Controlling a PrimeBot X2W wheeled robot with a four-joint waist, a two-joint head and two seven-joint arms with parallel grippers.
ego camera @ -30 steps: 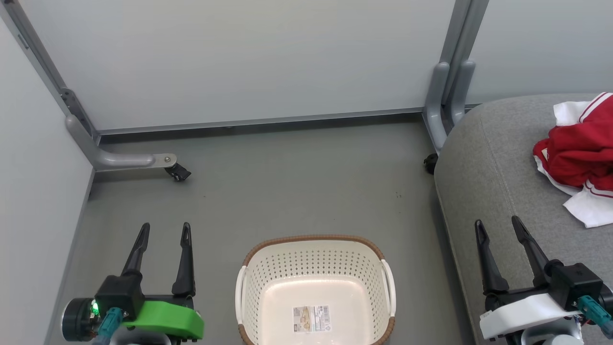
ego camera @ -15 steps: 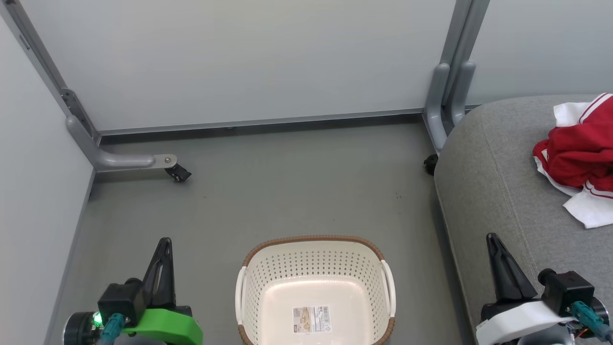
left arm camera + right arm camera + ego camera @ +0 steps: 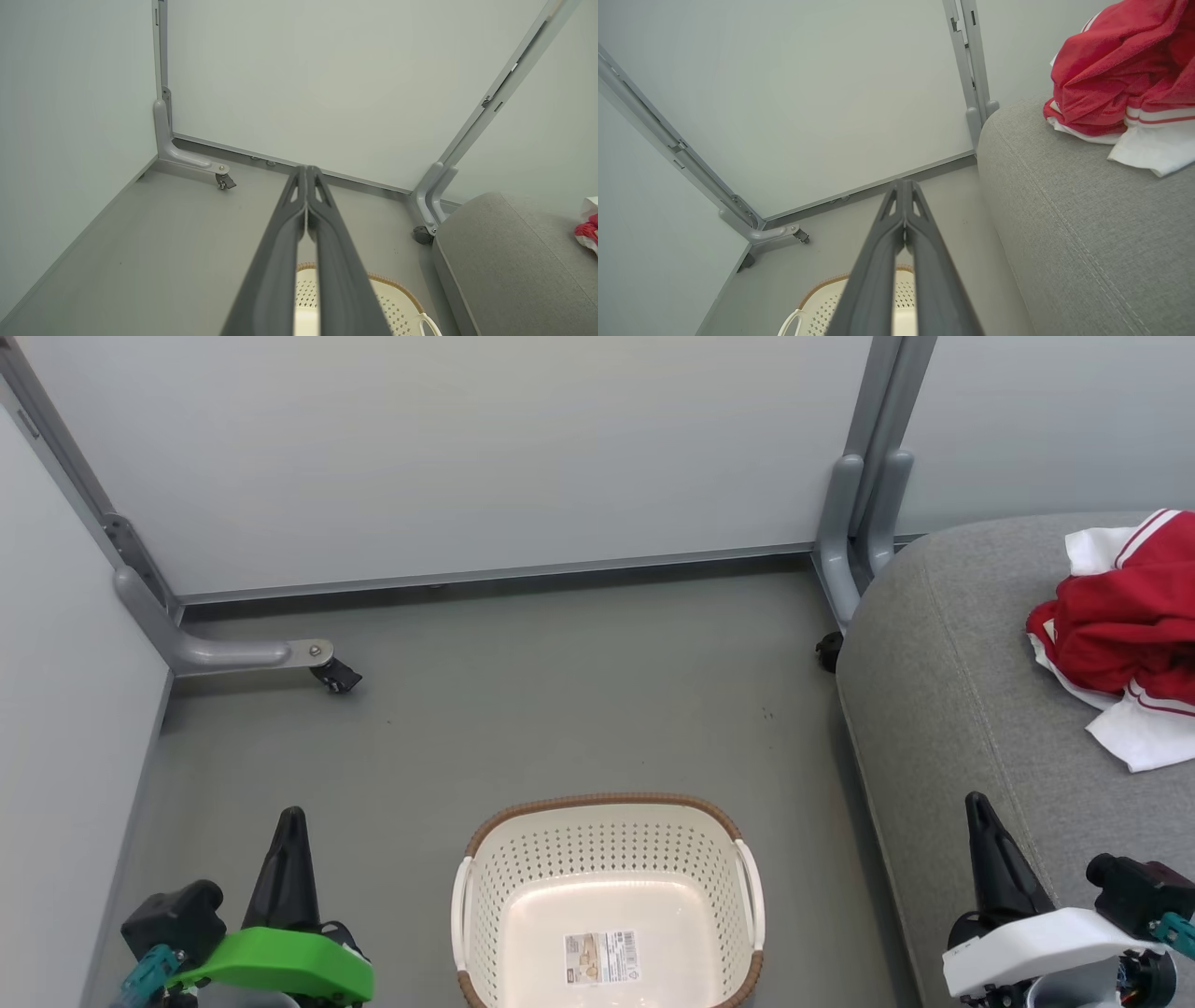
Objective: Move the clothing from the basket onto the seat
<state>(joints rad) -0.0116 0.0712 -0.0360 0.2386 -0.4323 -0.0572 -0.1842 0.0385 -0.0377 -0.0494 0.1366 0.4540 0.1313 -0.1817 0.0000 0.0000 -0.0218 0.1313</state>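
The left gripper [image 3: 289, 823] is keeping its fingers [image 3: 280, 242] pressed together on nothing, hovering at the near left above the grey floor [image 3: 560, 709]. The right gripper [image 3: 977, 805] is pressing its fingers together too, at the near right by the seat's [image 3: 934, 709] left edge. Between them the basket [image 3: 607, 800] is sitting on the floor, its bare bottom showing a label [image 3: 604, 959]. The clothing [image 3: 1120, 635] is lying bunched on the seat at the far right, well apart from both grippers.
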